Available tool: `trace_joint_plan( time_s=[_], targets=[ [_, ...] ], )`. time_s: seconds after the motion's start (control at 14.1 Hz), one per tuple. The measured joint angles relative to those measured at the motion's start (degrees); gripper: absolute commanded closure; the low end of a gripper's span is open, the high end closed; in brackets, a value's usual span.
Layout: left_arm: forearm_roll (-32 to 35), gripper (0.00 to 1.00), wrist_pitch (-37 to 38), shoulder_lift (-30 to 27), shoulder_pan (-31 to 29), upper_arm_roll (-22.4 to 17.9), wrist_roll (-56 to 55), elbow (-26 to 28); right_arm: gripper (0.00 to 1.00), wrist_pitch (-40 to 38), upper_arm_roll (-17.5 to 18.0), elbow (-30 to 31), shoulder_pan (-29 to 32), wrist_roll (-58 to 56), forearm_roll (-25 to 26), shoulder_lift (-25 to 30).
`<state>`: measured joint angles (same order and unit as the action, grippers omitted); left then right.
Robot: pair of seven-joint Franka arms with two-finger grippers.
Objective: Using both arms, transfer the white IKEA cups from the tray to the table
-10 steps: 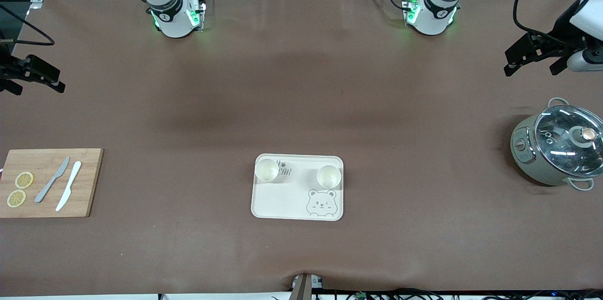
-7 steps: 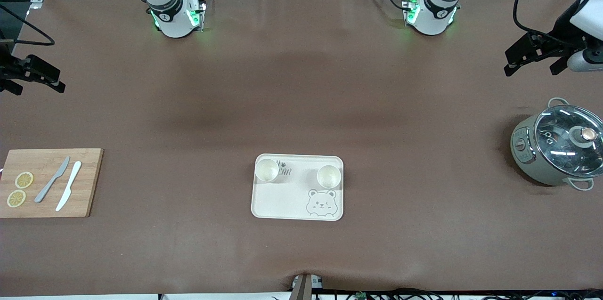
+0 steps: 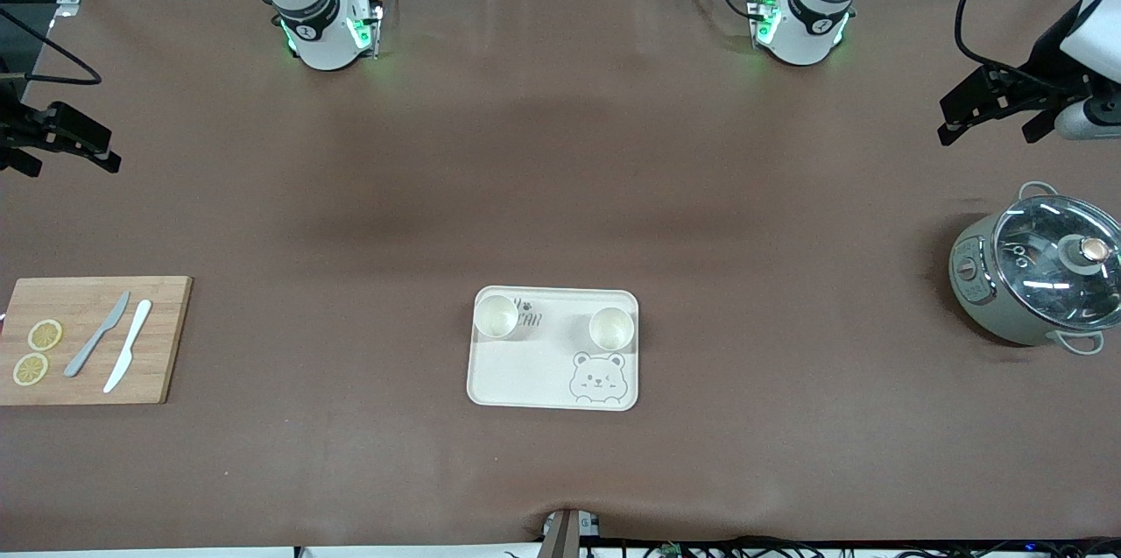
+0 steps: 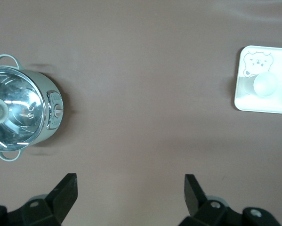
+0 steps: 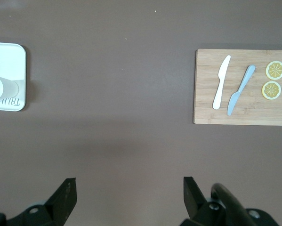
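Hands sit at both ends of the brown worktop (image 3: 560, 190), each empty with its fingers spread apart. At the right arm's end, the right hand (image 3: 61, 137) hangs over bare worktop, its two fingers (image 5: 65, 197) wide in the right wrist view. A wooden cutting board (image 3: 92, 339) lies nearer the front camera than that hand, carrying two lemon slices (image 3: 37, 351), a grey knife (image 3: 96, 334) and a white knife (image 3: 128, 345).

Midway between the hands lies a cream tray (image 3: 534, 387) printed with a bear face (image 3: 597, 378) and partly hidden lettering. Both white IKEA cups (image 3: 496, 316) (image 3: 611, 328) stand upright on it, well apart.

The left hand (image 3: 994, 107) hangs over the left arm's end, fingers (image 4: 65, 193) likewise parted. A grey-green pot (image 3: 1033, 278) with a glass lid stands near it.
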<state>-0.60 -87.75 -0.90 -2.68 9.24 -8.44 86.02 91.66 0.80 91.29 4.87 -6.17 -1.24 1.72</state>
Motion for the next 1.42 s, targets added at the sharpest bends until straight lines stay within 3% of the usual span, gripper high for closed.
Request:
trace_joint_plan(
  time_s=[0.57,0.92,1.42],
  targets=[
    [0.3,0.00,-10.2,11.3,1.2,0.3,-0.5,0.0,0.00,0.0,0.0,0.0,0.0,0.0,0.0,0.0],
    [0.4,0.00,-14.3,15.1,3.1,0.4,-2.0,-0.1,0.00,0.0,0.0,0.0,0.0,0.0,0.0,-0.5],
    [0.4,0.00,-22.6,21.6,9.9,0.5,-4.0,-0.2,0.00,0.6,0.0,-0.2,0.0,0.0,0.0,-3.5]
  ],
)
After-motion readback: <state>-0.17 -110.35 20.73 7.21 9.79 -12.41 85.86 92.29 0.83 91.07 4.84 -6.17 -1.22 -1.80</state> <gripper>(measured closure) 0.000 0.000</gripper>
